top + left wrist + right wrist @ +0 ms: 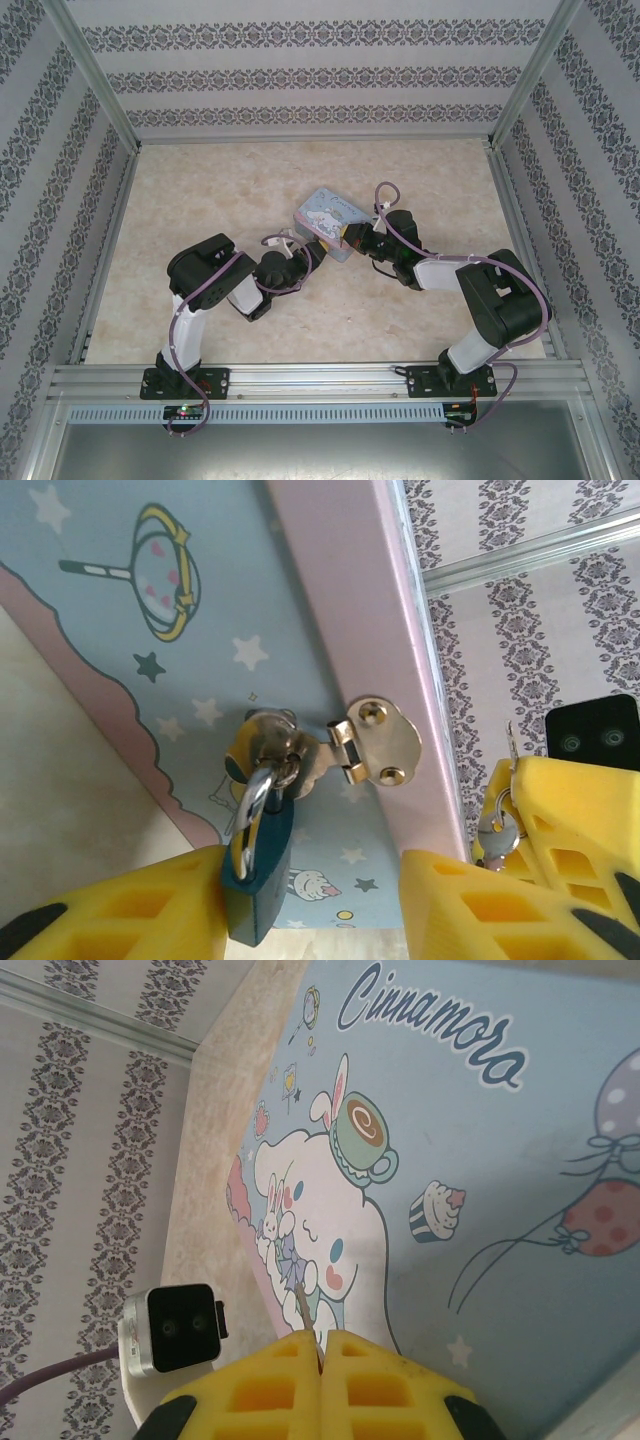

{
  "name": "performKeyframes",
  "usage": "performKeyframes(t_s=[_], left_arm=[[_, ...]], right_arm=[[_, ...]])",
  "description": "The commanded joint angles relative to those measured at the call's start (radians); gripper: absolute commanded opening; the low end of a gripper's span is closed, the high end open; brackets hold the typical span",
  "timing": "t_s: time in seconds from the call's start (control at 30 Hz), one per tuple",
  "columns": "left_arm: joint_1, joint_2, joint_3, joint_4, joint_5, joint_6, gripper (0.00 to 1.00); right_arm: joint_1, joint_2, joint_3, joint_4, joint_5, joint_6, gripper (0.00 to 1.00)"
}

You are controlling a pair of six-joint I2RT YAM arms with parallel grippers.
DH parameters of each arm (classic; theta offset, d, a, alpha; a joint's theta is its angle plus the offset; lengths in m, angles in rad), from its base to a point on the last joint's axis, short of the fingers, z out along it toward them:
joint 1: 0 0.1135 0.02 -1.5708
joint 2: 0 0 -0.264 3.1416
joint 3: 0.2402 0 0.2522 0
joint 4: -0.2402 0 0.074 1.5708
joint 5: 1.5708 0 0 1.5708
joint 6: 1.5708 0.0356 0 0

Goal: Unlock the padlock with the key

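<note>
A: Beige tabletop point(200, 200), patterned walls point(300, 70). Any text?
B: "Cinnamora" on blue tin point(480, 1160).
A: Padlock?
B: Padlock point(260, 890) hangs from tin's hasp point(375, 742), between parted left jaws. Right jaws closed, pinching key point(303, 1310).

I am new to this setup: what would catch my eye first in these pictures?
First, the pastel-blue tin with a cartoon dog, at the centre of the top view. In the left wrist view, a dark padlock hangs from the tin's metal hasp, between the open yellow fingers of the left pincer. The right pincer is shut on the thin key, just by the tin.
</note>
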Motion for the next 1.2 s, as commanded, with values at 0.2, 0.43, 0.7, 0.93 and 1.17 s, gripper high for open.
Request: performKeyframes(t_s=[0.2,0.43,0.7,0.93,1.17], left_arm=[[0.033,0.042,-0.021,-0.125,-0.005,0.044,0.39],[0.036,0.048,-0.011,-0.140,0.013,0.053,0.34],[0.037,0.047,0.015,-0.209,0.049,0.088,0.33],[0.037,0.045,0.031,-0.271,0.058,0.113,0.28],[0.044,0.041,0.034,-0.281,0.064,0.105,0.16]], right_arm=[[-0.009,0.023,-0.017,-0.008,-0.021,-0.002,0.00],[-0.009,0.023,-0.017,-0.008,-0.023,-0.003,0.00],[-0.010,0.023,-0.014,-0.010,-0.028,-0.002,0.00],[-0.010,0.024,-0.015,-0.010,-0.029,-0.003,0.00],[-0.016,0.014,-0.016,-0.015,-0.042,-0.003,0.00]])
